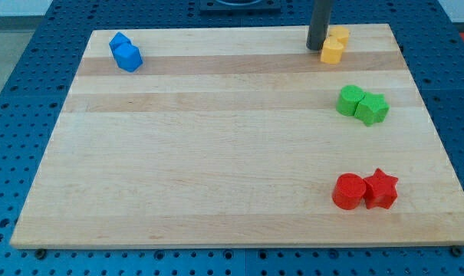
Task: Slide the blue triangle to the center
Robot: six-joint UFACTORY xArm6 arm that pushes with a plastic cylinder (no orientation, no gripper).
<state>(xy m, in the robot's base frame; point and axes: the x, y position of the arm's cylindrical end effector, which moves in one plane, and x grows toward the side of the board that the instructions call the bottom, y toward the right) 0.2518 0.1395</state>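
Meanwhile, on the wooden surface (pixel 232 176), my tip (pixel 317 48) stands at the view's top right, touching or just beside the two yellow blocks (pixel 335 44), well apart from the work it has been given. There are no fingers on this rig to open or close, only the dark rod, so nothing is being gripped. The blue pieces (pixel 125 53) sit at the view's top left corner, two blocks pressed together (which of the pair is the blue triangle cannot be made out with certainty from this angle). Two green blocks (pixel 362 104) rest together along the view's right edge, and a red cylinder (pixel 348 191) touches a red star (pixel 382 188) lower down on the same side. The middle of the board lies bare.

By all appearances the task is at its approach stage, with the blue triangle not yet contacted. The next move would seem to call for crossing the top of the board toward the view's left, coming round to the far side of the blue pair near the corner, and then pushing down and to the view's right toward the centre. Separating the triangle from its blue neighbour looks like the delicate part, since a push on the pair could carry both along.
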